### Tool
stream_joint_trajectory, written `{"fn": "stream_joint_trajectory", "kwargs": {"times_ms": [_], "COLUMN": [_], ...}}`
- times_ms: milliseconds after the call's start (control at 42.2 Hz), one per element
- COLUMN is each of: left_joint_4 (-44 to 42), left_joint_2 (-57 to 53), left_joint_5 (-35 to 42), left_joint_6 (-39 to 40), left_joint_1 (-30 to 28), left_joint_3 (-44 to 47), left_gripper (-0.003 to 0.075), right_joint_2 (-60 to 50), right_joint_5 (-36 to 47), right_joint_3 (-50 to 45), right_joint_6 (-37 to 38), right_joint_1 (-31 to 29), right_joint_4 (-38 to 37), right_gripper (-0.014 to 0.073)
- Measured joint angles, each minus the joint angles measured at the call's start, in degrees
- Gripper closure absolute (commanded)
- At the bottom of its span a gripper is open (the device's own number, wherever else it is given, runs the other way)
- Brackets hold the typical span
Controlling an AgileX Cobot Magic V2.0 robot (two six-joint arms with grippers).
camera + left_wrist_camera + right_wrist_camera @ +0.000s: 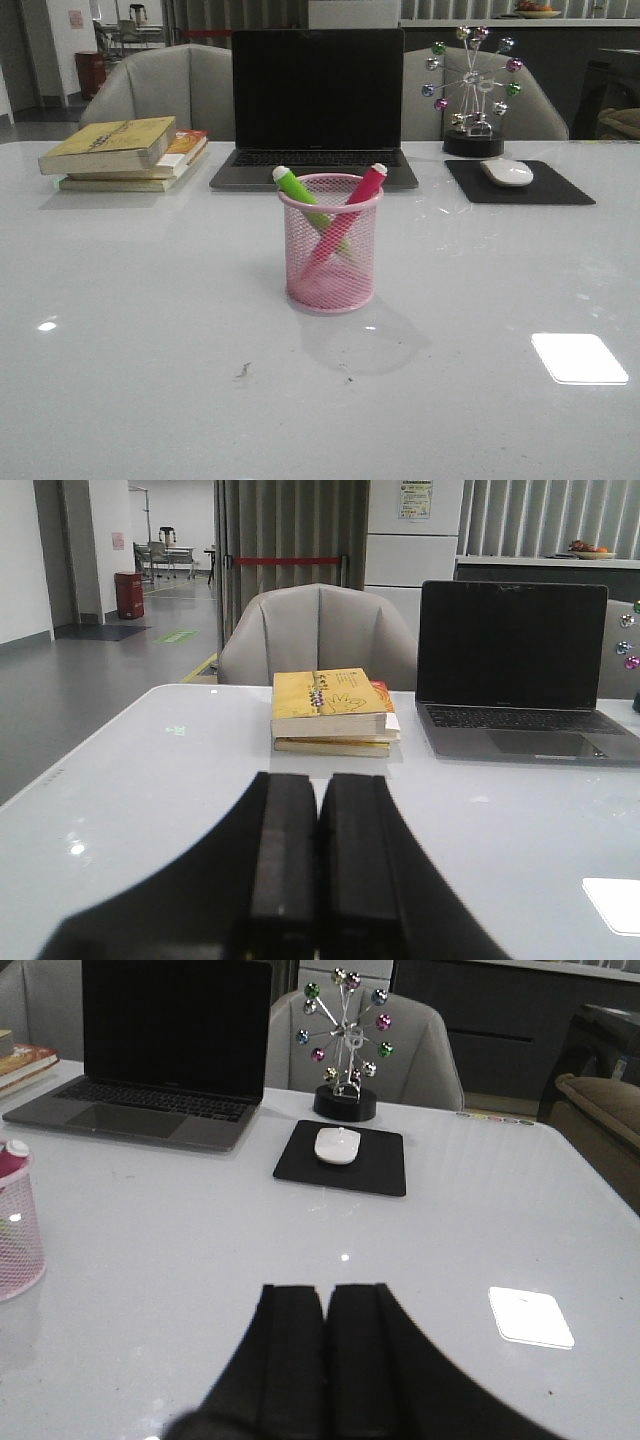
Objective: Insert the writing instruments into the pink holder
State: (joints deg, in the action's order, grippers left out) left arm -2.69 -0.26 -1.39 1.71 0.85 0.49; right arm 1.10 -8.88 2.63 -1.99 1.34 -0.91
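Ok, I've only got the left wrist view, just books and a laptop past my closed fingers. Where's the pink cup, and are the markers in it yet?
Observer: The pink cup stands mid-table in front of the laptop, with both markers in it.
Operator: Both upright?
Observer: No, they lean and cross: the green marker tips left, the pink marker tips right.
Operator: What's the right gripper doing?
Observer: The right gripper is shut and empty, over bare table right of the cup.
Operator: Anything else over there?
Observer: A white mouse sits on a black pad.
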Motion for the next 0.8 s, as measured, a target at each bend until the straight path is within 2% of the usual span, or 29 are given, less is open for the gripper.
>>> {"fn": "stream_joint_trajectory", "kwargs": {"times_ms": [118, 284, 805], "left_joint_4": [0.0, 0.0, 0.0], "left_joint_2": [0.0, 0.0, 0.0], "left_joint_5": [0.0, 0.13, 0.03], "left_joint_6": [0.0, 0.0, 0.0], "left_joint_1": [0.0, 0.0, 0.0], "left_joint_3": [0.0, 0.0, 0.0], "left_gripper": [0.0624, 0.0624, 0.0624], "right_joint_2": [-1.56, -1.69, -1.69], "right_joint_5": [4.16, 6.09, 7.48], "right_joint_3": [-3.7, -4.23, -4.23], "right_joint_6": [0.0, 0.0, 0.0], "right_joint_1": [-0.04, -0.04, -0.88], "right_joint_4": [0.91, 1.47, 3.74], "right_gripper": [0.0565, 0.0565, 0.0565]}}
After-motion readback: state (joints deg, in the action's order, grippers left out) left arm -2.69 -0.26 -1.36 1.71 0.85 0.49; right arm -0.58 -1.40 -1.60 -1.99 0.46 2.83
